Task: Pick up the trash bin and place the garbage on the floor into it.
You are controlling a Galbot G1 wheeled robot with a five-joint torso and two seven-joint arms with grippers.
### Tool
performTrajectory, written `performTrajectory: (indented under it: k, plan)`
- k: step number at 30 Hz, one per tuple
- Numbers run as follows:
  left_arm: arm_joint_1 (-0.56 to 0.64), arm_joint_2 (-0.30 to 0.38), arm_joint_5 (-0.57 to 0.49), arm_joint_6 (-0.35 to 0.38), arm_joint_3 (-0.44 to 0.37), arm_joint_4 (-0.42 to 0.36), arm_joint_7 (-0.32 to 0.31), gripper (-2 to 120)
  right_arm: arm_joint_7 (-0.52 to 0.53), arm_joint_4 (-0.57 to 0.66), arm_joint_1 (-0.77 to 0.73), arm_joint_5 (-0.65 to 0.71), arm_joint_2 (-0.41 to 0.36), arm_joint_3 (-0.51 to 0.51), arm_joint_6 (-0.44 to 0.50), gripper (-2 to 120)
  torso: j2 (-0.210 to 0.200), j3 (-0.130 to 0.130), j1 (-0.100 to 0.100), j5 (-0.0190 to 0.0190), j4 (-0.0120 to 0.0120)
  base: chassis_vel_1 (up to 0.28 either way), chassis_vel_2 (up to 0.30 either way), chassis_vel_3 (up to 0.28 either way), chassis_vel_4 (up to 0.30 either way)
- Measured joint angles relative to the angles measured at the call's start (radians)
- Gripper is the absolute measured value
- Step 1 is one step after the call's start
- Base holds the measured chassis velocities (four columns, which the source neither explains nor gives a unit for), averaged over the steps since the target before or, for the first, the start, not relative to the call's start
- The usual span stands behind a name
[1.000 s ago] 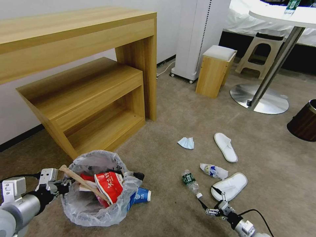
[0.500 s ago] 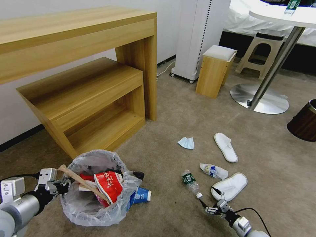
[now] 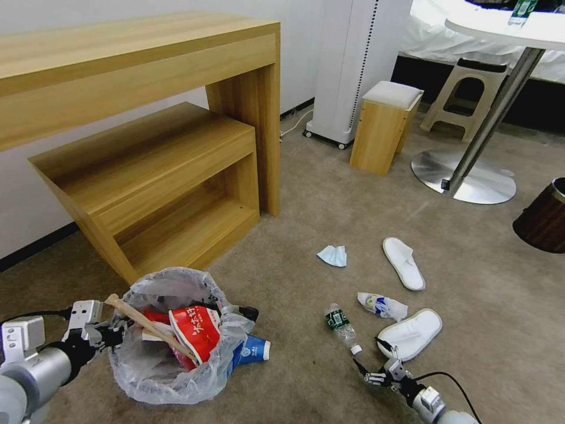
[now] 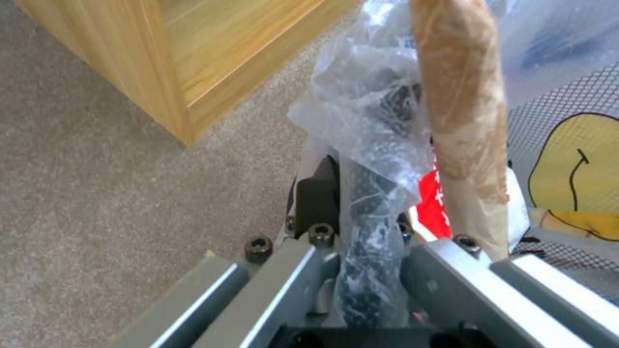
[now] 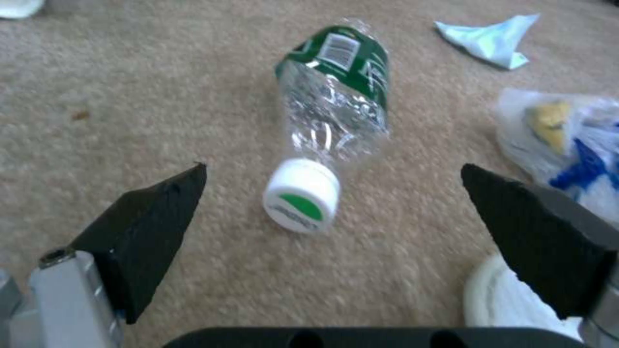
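Note:
The trash bin [image 3: 170,353], lined with a crinkly clear bag, stands on the beige floor [image 3: 294,388] at the lower left. It holds red wrappers [image 3: 197,333] and a wooden stick [image 3: 147,324]. My left gripper [image 3: 113,337] is shut on its rim [image 4: 369,227]. A blue-white cup [image 3: 254,348] lies against the bin. The small bottle [image 3: 340,324] lies just ahead of my open right gripper [image 3: 368,353]; in the right wrist view its capped end [image 5: 302,194] sits between the spread fingers [image 5: 161,208]. A light-blue mask [image 3: 333,255], a wrapper [image 3: 382,306] and two white slippers [image 3: 403,262] [image 3: 410,334] lie nearby.
A wooden desk with a low shelf [image 3: 153,171] stands behind the bin. A wooden stool [image 3: 385,126], a white appliance [image 3: 353,70], a round table base [image 3: 465,176] and a plastic stool [image 3: 468,94] stand at the back. A brown bin [image 3: 544,218] is at the right edge.
My right gripper has moved lower, still open behind the bottle's cap. The bin and left gripper have stayed put.

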Motion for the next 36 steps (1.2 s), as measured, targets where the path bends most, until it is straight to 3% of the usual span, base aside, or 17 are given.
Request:
performTrajectory:
  k: [32, 36]
  plan:
    - [-0.021, 0.006, 0.000, -0.007, 0.022, 0.019, 0.001, 0, -0.074, -0.027, 0.024, 0.024, 0.000, -0.036, 0.003, 100, 0.000, 0.000, 0.000, 0.0002, 0.0000, 0.000, 0.000, 0.000, 0.000]
    - [-0.019, 0.003, 0.000, -0.008, 0.021, 0.015, 0.001, 0, -0.071, -0.035, 0.029, 0.021, 0.008, -0.036, 0.003, 91, 0.000, 0.000, 0.000, 0.0001, 0.0000, 0.000, 0.000, 0.000, 0.000]
